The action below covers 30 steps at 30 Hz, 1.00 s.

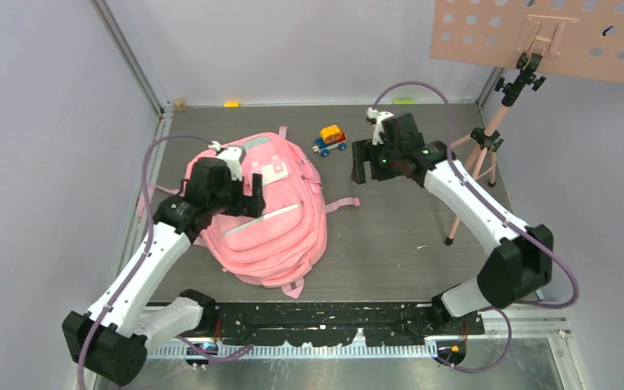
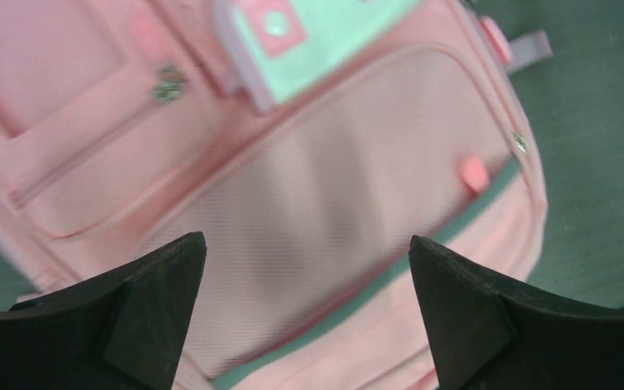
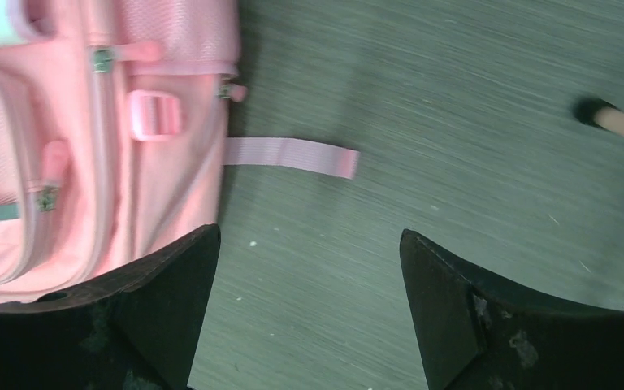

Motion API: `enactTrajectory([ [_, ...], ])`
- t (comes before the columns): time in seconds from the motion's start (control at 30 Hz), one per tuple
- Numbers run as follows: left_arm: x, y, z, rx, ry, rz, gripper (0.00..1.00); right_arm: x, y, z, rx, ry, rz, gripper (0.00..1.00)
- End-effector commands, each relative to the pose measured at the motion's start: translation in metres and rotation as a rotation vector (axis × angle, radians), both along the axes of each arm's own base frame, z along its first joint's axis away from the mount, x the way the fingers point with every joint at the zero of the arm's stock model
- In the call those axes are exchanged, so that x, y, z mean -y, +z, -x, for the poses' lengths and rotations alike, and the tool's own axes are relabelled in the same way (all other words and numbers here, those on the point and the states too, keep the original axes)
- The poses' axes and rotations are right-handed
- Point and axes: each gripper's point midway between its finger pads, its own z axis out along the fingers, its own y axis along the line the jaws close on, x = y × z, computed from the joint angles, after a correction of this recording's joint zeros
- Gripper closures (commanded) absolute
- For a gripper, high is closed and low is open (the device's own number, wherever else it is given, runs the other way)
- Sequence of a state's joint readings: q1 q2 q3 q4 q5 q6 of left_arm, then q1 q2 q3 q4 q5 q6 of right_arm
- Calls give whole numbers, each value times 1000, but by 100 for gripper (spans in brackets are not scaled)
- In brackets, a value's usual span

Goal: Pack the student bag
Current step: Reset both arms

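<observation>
The student bag [image 1: 264, 215] lies flat on the dark counter [image 1: 406, 244], left of centre, with its front pockets facing up and its white and grey-green patch toward the far side. The left fingers [image 2: 146, 309] hang spread wide just above the bag's front panel; only pink fabric shows in the gap between them and they hold nothing. The right fingers [image 3: 162, 313] are also spread wide and empty, over bare counter near the bag's right edge. There a loose pink strap [image 3: 292, 154] lies flat, pointing away from the bag. Between the 2 arms, toward the far side, sits a small blue and yellow toy car [image 1: 331, 140], apart from the bag and close to the right fingers. A pink tripod stand [image 1: 475, 175] stands at the counter's right side, just beyond the right arm. 1 rubber-tipped leg [image 3: 617, 122] of it shows in the right wrist view. The tripod carries a perforated pink board [image 1: 544, 36] overhead. Along the far edge lie a small yellow piece [image 1: 231, 103] and a green piece [image 1: 404, 101], well apart from each other.
</observation>
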<state>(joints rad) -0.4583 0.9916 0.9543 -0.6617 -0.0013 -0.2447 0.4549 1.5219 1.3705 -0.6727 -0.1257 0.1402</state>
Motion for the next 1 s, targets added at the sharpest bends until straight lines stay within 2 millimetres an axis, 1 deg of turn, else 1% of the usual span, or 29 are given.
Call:
enactTrajectory([
  [0.0,-42,17,-19,-17,189,89,0,63,37,-14,187,-300,-24,12],
  [0.03,-54,20,-24,-2,242,103,0,74,40,-14,209,-350,-21,11],
  [0.1,-80,29,-32,57,358,100,0,97,55,-12,282,-431,-32,11],
  [0.13,-93,35,-35,98,411,78,0,107,68,-9,339,-463,-50,11],
  [0.17,-100,45,-35,144,440,63,0,117,67,-6,365,-498,-31,11],
  [0.2,-106,55,-35,189,460,54,0,124,88,-3,445,-515,-50,10],
  [0.23,-111,66,-33,234,472,47,0,134,98,4,497,-547,-47,11],
  [0.27,-115,77,-32,281,481,39,0,138,110,4,557,-556,-55,10],
  [0.3,-119,87,-30,325,488,37,0,145,124,9,627,-581,-72,10],
  [0.33,-122,98,-25,374,499,39,0,149,129,12,665,-581,-66,10],
  [0.37,-126,103,-22,408,508,37,0,155,139,17,727,-601,-86,10],
  [0.43,-131,110,-15,468,526,37,0,163,149,26,811,-621,-103,10],
  [0.53,-136,117,-4,530,530,33,0,172,154,39,897,-650,-122,10],
  [0.6,-136,120,-1,552,523,37,0,175,151,43,907,-654,-123,10],
  [0.73,-135,123,2,571,517,43,0,176,152,45,914,-658,-125,10],
  [0.97,-137,121,3,568,520,32,0,176,152,43,905,-658,-115,10],
])
